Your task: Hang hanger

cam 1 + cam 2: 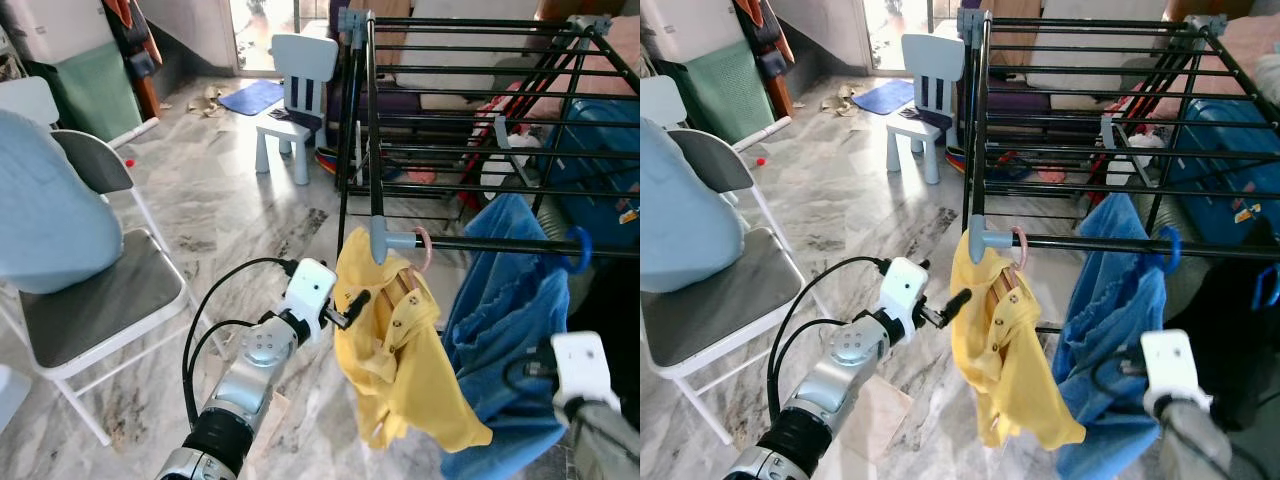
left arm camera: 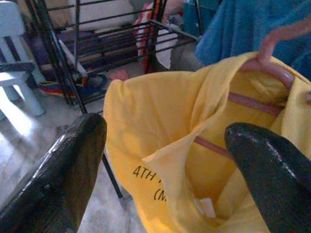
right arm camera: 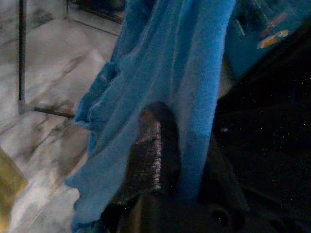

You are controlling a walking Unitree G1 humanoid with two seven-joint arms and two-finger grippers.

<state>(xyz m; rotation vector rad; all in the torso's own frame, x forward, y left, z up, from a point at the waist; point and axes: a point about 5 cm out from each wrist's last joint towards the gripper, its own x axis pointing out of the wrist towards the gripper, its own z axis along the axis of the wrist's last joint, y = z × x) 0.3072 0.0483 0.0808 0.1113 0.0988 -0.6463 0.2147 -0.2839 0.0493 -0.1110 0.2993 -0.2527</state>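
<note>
Left gripper point(image 2: 160, 160) spread wide, fingers point(image 2: 63, 170) on either side of the yellow shirt point(image 1: 400, 370) without pinching it, probably freed because the load now rests on the rack. Pink hanger point(image 1: 424, 247) hooked over the front rail point(image 1: 500, 243) of the black drying rack point(image 1: 470, 100), just beside the grey corner joint point(image 1: 384, 238), shirt drooping from it. Right gripper point(image 3: 155, 165) low against the blue towel point(image 1: 510, 320) on the same rail; too dark and covered to tell whether open or shut. Beyond: grey marble floor point(image 1: 230, 200), folding chair point(image 1: 100, 300) with a pale blue garment point(image 1: 45, 210) at the robot's left, small white chair point(image 1: 295, 90) and blue mat point(image 1: 250, 97) near the doorway.
</note>
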